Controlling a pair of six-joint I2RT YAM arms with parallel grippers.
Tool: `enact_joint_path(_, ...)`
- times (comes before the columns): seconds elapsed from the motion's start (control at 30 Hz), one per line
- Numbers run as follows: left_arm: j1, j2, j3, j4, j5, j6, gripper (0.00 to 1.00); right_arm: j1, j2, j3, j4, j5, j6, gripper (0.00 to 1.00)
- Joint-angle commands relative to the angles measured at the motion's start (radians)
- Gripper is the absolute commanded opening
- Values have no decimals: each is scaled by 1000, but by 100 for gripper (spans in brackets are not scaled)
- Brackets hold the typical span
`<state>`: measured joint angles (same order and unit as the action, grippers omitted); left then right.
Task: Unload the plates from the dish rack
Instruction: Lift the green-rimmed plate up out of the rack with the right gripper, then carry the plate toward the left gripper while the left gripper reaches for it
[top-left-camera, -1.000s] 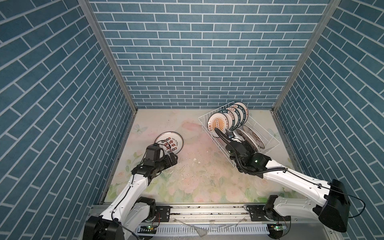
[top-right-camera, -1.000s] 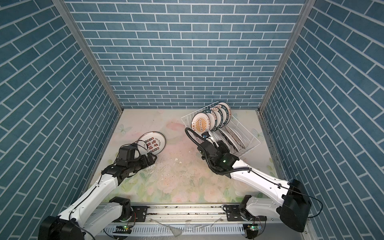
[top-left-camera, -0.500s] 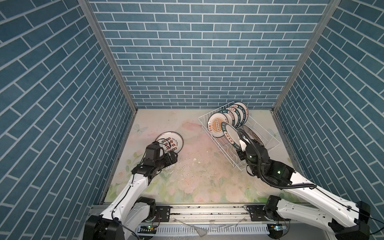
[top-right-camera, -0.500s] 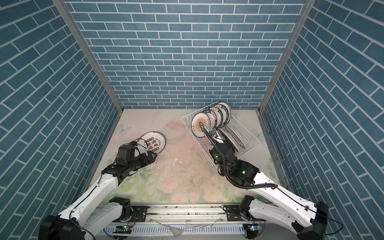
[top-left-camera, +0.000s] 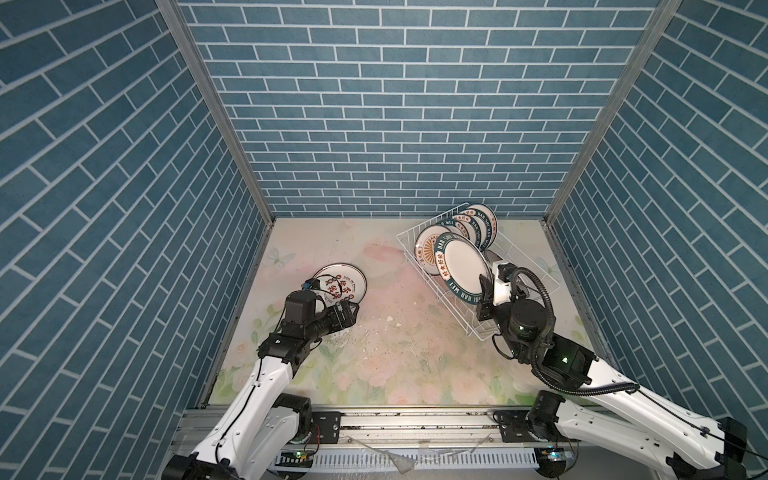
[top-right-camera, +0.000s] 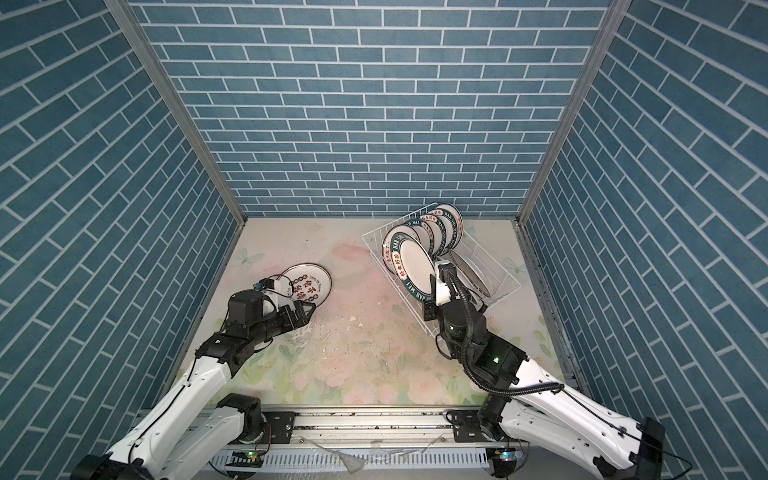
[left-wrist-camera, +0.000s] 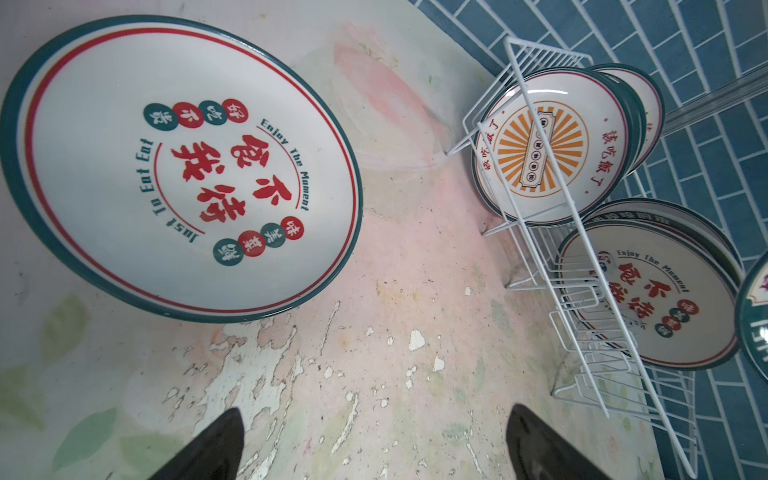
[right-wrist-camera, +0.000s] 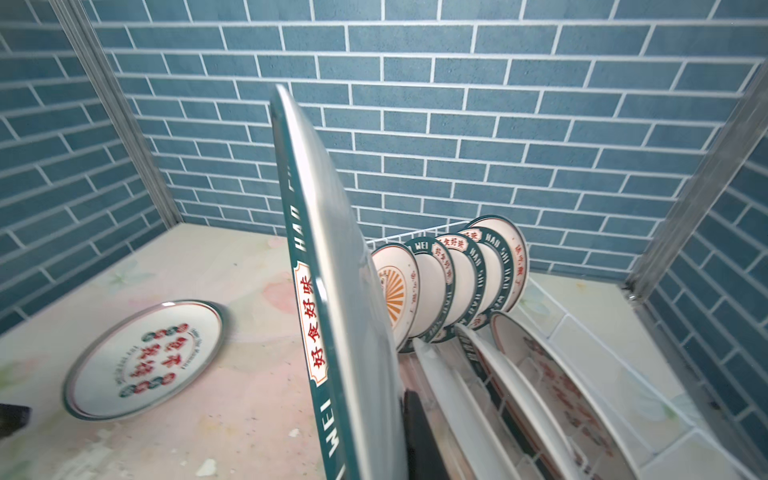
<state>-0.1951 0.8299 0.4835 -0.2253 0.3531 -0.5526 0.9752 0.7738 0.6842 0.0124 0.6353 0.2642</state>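
Plate (top-left-camera: 462, 266) upright in right hand (top-left-camera: 484, 289)

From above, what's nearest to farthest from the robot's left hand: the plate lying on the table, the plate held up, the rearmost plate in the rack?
In a top view, from the left hand:
1. Red-lettered plate, flat on the table, beside it.
2. Green-rimmed plate, in the right hand, across the table.
3. Rearmost plate, at the dish rack's far end.
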Motion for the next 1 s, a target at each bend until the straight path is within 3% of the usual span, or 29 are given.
enact_joint_path(0.0, -3, -15, -12, 42, 36, 3, 99, 4, 24, -7, 118, -73, 258, 0)
enact_joint_path(0.2, -4, 8, -34, 137, 137, -19, 99, 3, 131, 57, 22, -185, 475, 0)
enact_joint_path(0.37, -3, 38, -73, 261, 213, -71, 98, -4, 190, 56, 42, -280, 578, 0)
enact_joint_path(0.73, -3, 35, -108, 332, 271, -93, 97, -80, 333, -9, 236, -548, 768, 0)
enact_joint_path(0.97, -3, 68, -124, 379, 290, -96, 96, -93, 458, -23, 397, -652, 837, 0)
